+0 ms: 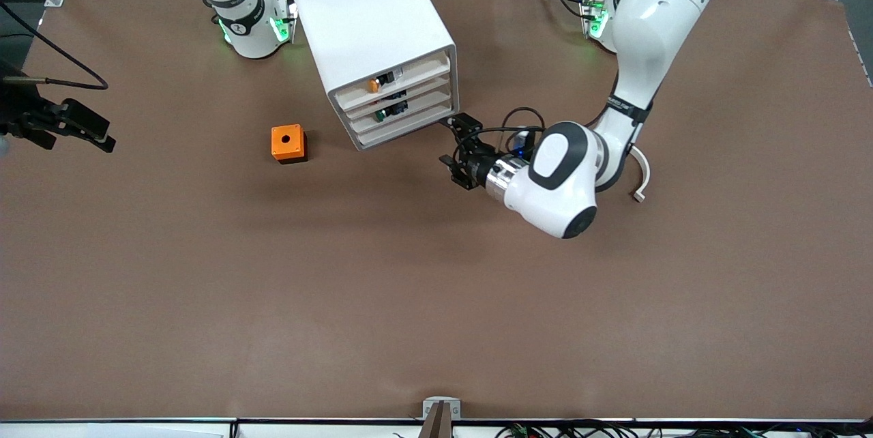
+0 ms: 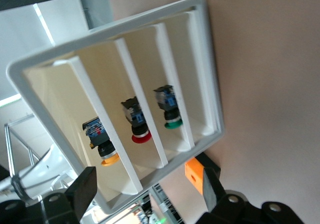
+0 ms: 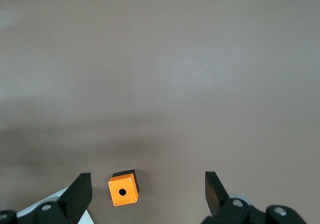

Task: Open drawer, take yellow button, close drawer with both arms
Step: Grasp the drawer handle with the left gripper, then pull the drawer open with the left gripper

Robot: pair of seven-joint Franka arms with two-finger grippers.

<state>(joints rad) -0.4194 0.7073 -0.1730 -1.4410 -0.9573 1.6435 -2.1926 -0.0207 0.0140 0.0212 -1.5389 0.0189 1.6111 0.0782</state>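
A: Spreading wide, left hand (image 1: 455, 151) facing drawer (image 1: 395, 85) front, button (image 1: 374, 85) sitting inside. Right hand (image 3: 145, 194) gaping, waiting over bench (image 1: 273, 288).

B: Risking hooking a lower drawer, dragging cabinet (image 1: 361, 22).

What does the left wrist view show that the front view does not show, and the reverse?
Only the left wrist view shows a red-capped button in the cabinet's middle level, and the left gripper clearly open.

Only the front view shows both arms, the right gripper waiting at the right arm's end of the table, and the whole table.

Both show the white cabinet, the orange-capped button, the green-capped button and the orange square box.
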